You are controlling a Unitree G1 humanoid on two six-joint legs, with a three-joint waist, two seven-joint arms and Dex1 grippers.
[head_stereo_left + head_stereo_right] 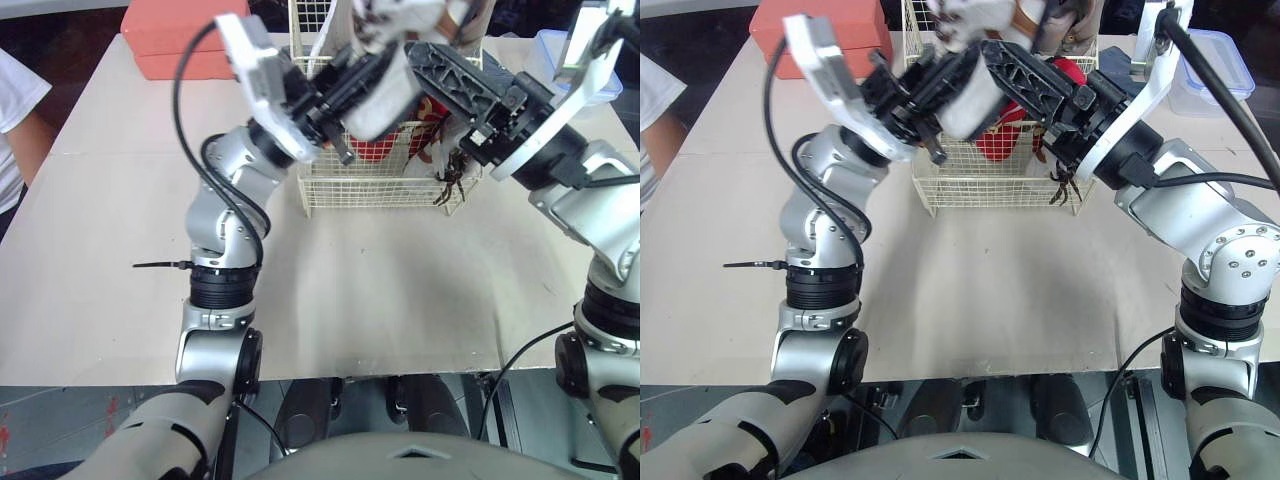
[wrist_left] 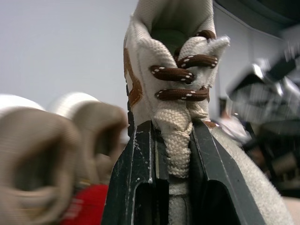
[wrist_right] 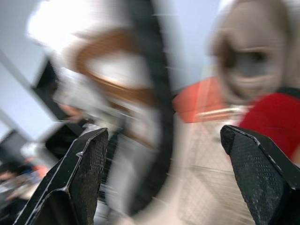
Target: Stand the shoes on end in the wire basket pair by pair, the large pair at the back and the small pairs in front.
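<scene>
Left jaws clamp shoe [image 2: 174,61] lengthwise, tilted above basket [image 1: 380,190]

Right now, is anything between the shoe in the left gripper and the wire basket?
Yes: the open right gripper reaches over the wire basket beside the cream shoe clamped in the left gripper, and red shoes sit inside.

The wire basket [image 1: 380,192] stands on the table [image 1: 380,300], right of a box [image 1: 185,42].

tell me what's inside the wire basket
A red shoe shows through the mesh of the wire basket. The white shoe in the left gripper and the right gripper cover the rest.
</scene>
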